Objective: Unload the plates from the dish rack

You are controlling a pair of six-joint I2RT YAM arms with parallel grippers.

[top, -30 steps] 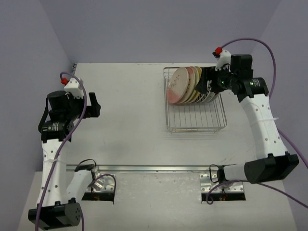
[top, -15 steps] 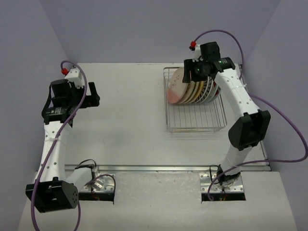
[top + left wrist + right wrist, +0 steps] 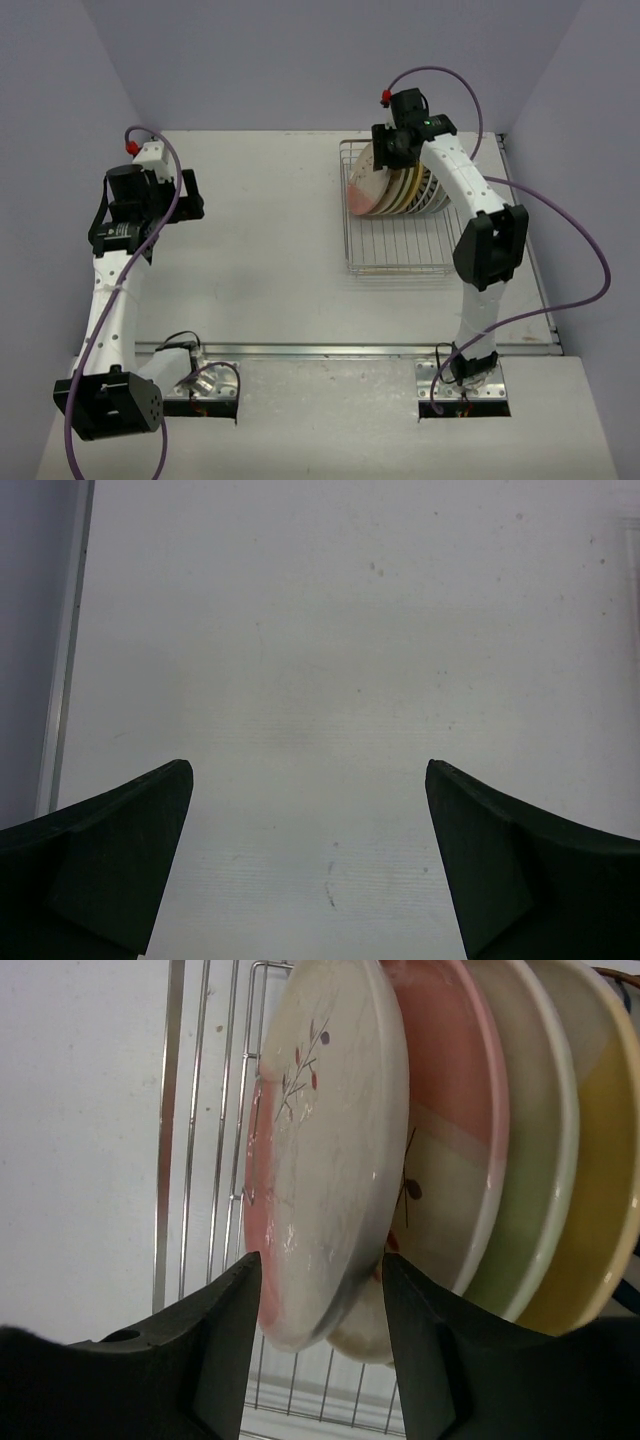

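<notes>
Several plates stand on edge in the silver wire dish rack at the table's back right. The front plate, cream with a pink lower part and a twig mark, leans left at the row's left end. My right gripper reaches down over the rack's rear and is closing on this plate's rim, one finger on each face. From the top it shows as the right gripper above the front plate. Behind it stand pink-rimmed, green and yellow plates. My left gripper hangs open over bare table, far left.
The rack's wire base lies under and in front of the plates, with its near half holding nothing. The white table spreads between the two arms. Purple walls close the back and sides. A metal rail runs along the near edge.
My right arm has swung from the rack's right side to above its rear, and its jaws have narrowed onto the front plate. The left arm has shifted slightly and stays open.
</notes>
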